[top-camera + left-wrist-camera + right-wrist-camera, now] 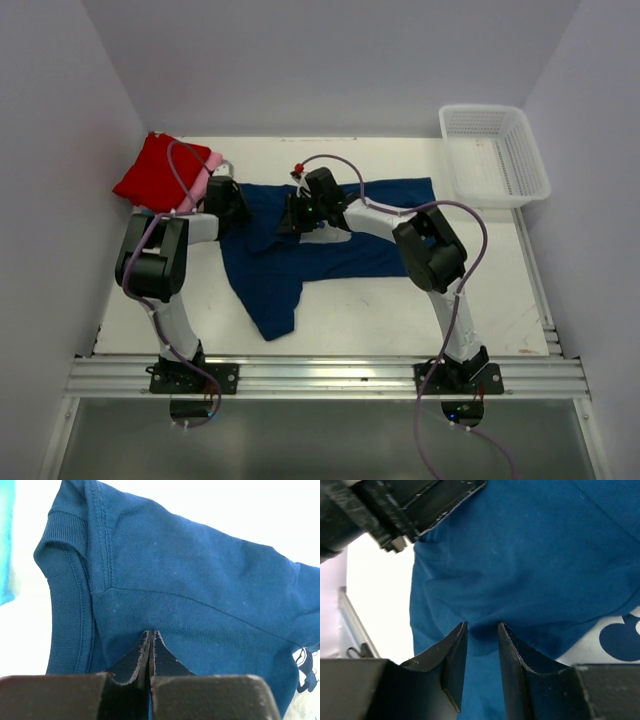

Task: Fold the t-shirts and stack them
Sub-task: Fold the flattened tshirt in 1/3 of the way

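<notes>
White walls close in a pale surface [400,310], and across its far half lies the navy t-shirt [265,275], rumpled and only partly spread. Its long axis runs left to right. The ribbed collar sits at the left end, and one loose flap trails toward the near edge. At the far right corner stands a white mesh basket [505,197], close beside the shirt. At the far left corner a folded red t-shirt [155,172] rests with a pink one [212,160] just beside it. A sliver of teal cloth [6,540] shows at the edge of the left wrist view.

The right claw [482,626] has its jaws part open around a puckered fold of the navy cloth, near the pale chest print [615,635], and is not yet gripping it. The left claw [151,632] is fully closed, its tips down on the shoulder just beside the collar. Whether cloth is pinched between them cannot be told.

The step looks like taking hold of the collar end to straighten the shirt before folding. To do it well, both holds should be firm and on a single layer. The two arms should then draw apart along the long axis so the cloth goes taut and flat, with the trailing flap pulled clear rather than folded under.
</notes>
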Controlling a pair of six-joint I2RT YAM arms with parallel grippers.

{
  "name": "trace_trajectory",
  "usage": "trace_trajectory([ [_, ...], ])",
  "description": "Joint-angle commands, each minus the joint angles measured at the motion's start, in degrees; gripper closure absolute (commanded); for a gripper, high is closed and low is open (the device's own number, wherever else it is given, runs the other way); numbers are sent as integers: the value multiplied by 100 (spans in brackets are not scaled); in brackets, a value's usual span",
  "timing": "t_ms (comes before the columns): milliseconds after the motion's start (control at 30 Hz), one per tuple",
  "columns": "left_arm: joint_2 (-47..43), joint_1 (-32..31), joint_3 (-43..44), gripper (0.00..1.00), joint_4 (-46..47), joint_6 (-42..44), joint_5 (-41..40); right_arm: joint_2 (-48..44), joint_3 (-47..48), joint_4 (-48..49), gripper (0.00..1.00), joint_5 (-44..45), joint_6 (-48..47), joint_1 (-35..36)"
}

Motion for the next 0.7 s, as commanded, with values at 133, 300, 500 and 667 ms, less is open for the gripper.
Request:
trace_trajectory([
  [133,-293,68,-145,100,129,-28,77,-392,29,-881,64,1196,-468,223],
  [300,-311,68,-172,100,138,-45,112,-674,-59,-1065,62,1521,-618,302],
  [500,-293,76,-207,100,156,-63,120,-991,-191,-1101,62,1715,-750,329],
  [667,-276,76,-216,100,147,-72,129,-947,-42,-1311,67,1961,-820,355],
])
